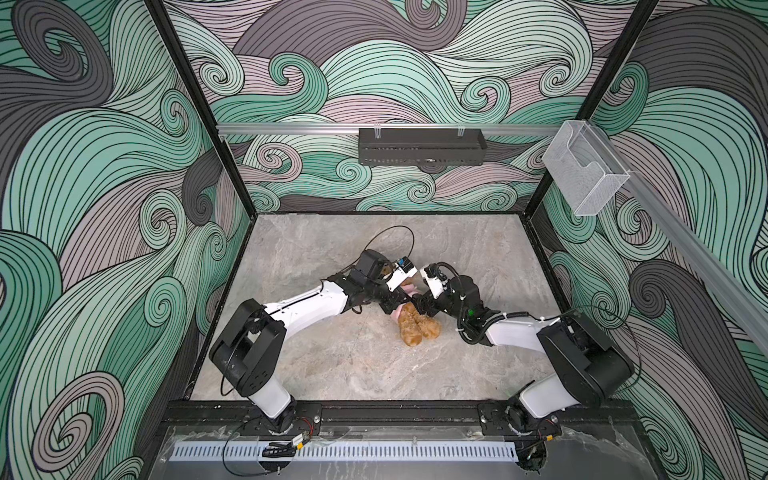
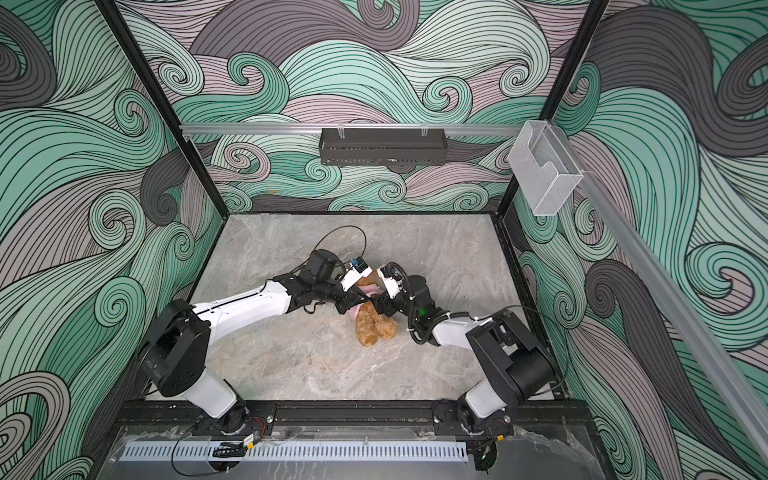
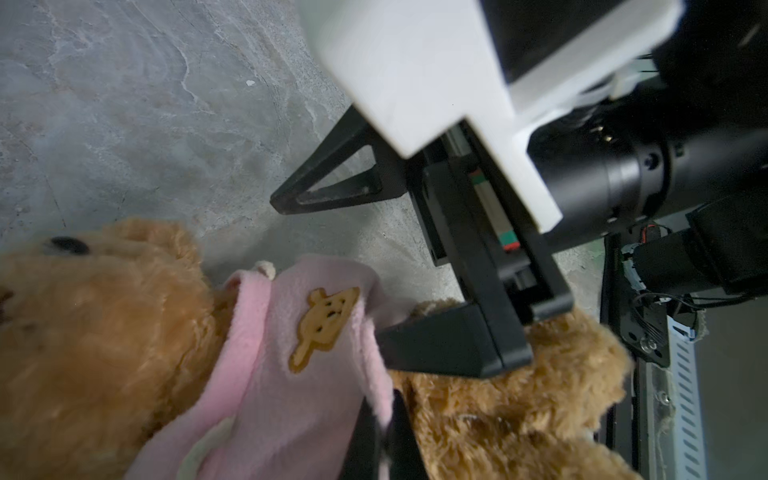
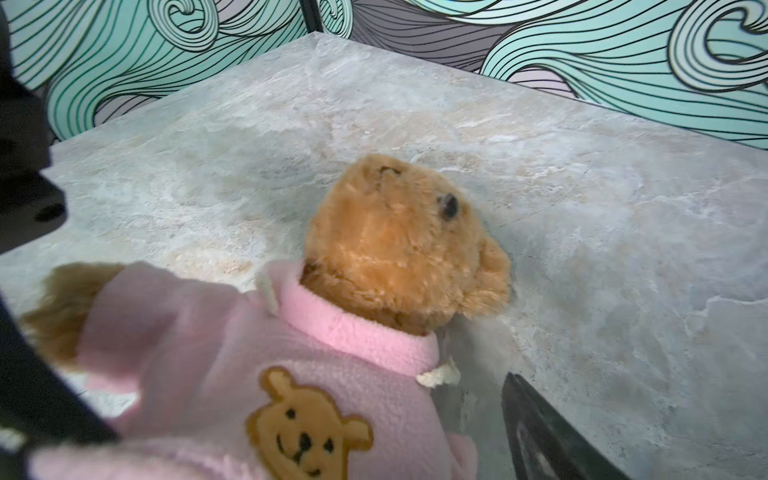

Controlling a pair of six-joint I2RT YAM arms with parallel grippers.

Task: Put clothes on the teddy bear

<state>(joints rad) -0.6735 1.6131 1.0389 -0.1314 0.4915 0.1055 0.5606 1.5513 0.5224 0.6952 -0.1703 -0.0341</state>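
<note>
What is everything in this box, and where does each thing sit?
golden-brown plush teddy bear: one, lying mid-table between the arms.
pink fleece garment with an orange bear-face patch: one, on the bear's upper body, collar round its neck.
grey marble-look table: one, floor of the booth.
black perforated metal tray: one, hung on the back wall rail.
silver-white wire-mesh holder: one, on the right wall rail.
white slotted strip: one, along the front edge.
swirl-patterned walls: green, grey and mauve, on three sides.
left arm: one, white and black; jaws shut on the garment.
right arm: one, white and black; jaws open over the bear's belly.
</note>
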